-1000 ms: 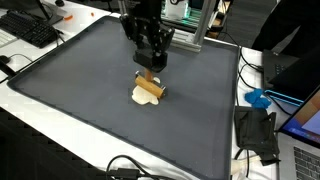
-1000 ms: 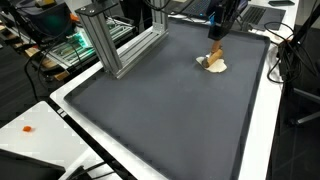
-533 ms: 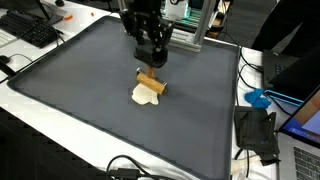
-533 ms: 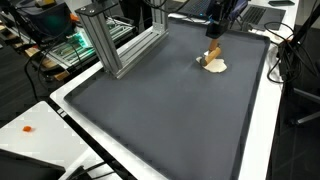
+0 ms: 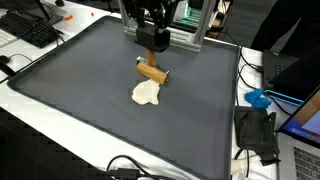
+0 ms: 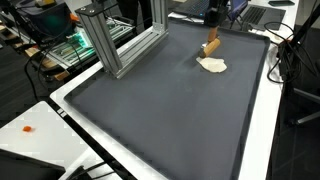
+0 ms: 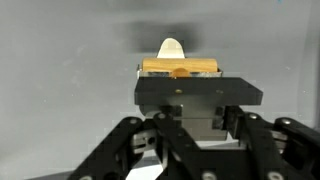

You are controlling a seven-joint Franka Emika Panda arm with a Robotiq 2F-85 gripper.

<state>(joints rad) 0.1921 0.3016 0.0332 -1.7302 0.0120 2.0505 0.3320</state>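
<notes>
My gripper [image 5: 150,62] is shut on a tan wooden roller [image 5: 152,73] and holds it in the air above the dark mat [image 5: 70,70]. The roller hangs slightly tilted below the black fingers. Beneath it, flat on the mat, lies a cream-white patch [image 5: 146,94], apart from the roller. The roller [image 6: 211,44] also hangs under the gripper [image 6: 213,36] over the cream patch [image 6: 212,65]. In the wrist view the roller [image 7: 180,67] sits crosswise at the gripper [image 7: 180,76], with the cream patch [image 7: 172,47] showing beyond it.
An aluminium frame [image 6: 125,45] stands at the mat's edge behind the arm. A keyboard [image 5: 30,30] lies off one corner. A blue object [image 5: 258,98], a black device [image 5: 258,133] and a laptop [image 5: 305,130] sit beside the mat. Cables [image 5: 125,168] run along the front edge.
The gripper has risen with the wooden roller, lifting it off the cream patch, which stays on the mat.
</notes>
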